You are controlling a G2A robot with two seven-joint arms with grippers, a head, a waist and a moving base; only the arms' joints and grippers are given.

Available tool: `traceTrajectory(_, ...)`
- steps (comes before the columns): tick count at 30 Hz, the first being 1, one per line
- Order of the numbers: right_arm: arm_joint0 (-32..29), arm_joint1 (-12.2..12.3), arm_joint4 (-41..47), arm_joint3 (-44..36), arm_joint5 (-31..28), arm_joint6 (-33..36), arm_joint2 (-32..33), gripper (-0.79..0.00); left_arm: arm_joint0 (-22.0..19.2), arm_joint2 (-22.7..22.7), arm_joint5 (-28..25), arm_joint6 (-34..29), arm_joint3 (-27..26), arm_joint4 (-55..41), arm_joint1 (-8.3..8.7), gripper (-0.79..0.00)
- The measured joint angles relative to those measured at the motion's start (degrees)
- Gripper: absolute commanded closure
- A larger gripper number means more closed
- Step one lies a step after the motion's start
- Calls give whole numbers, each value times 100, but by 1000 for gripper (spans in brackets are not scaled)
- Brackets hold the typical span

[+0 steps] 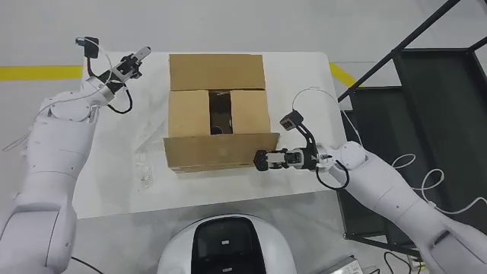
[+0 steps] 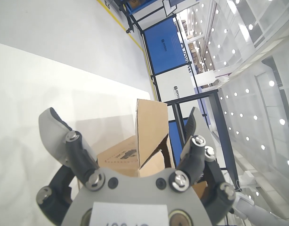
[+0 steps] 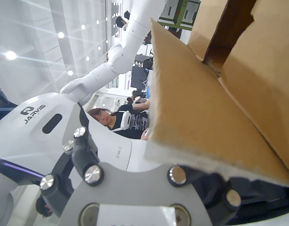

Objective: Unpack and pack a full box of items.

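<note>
A brown cardboard box (image 1: 217, 110) stands in the middle of the white table (image 1: 304, 84). Its far flap (image 1: 217, 71) and near flap (image 1: 221, 152) are folded outward. The two side flaps lie over the top with a dark gap (image 1: 220, 110) between them, and the contents are too dark to make out. My right gripper (image 1: 261, 160) is at the near flap's right corner. In the right wrist view that flap (image 3: 194, 109) lies across it and one finger (image 3: 82, 118) is spread wide. My left gripper (image 1: 138, 58) (image 2: 123, 116) hangs open and holds nothing, above the table's far left, apart from the box (image 2: 125, 156).
Small clear items (image 1: 144, 171) lie on the table to the front left of the box. A black metal rack (image 1: 434, 114) stands close beside the table's right edge. Bare table surrounds the box on the left and right.
</note>
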Motion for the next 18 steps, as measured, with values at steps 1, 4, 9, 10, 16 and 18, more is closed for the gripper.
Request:
traceTrajectory(1,37,-34,-116,55,-43,-87,-10,-785,-84,27,8,-58,88,8,-12,-785)
traceTrajectory(4,81,-98,-389,120,-86,-287,-16,-785,-256,126,-26,-166,321,24,-64,-785)
traceTrajectory(9,44,-144,-586,112,-157,-442,60,-785,-457,337,-130,-390,658,70,-176,-785)
traceTrajectory(10,23,-147,-595,114,-164,-439,88,-785,-494,373,-158,-439,734,61,-200,-785)
traceTrajectory(16,-23,-176,-624,162,-107,-328,191,-785,-594,506,-305,-727,981,-74,-316,-785)
traceTrajectory(18,-14,-191,-626,179,-90,-292,212,-785,-600,533,-381,-820,999,-165,-356,-785)
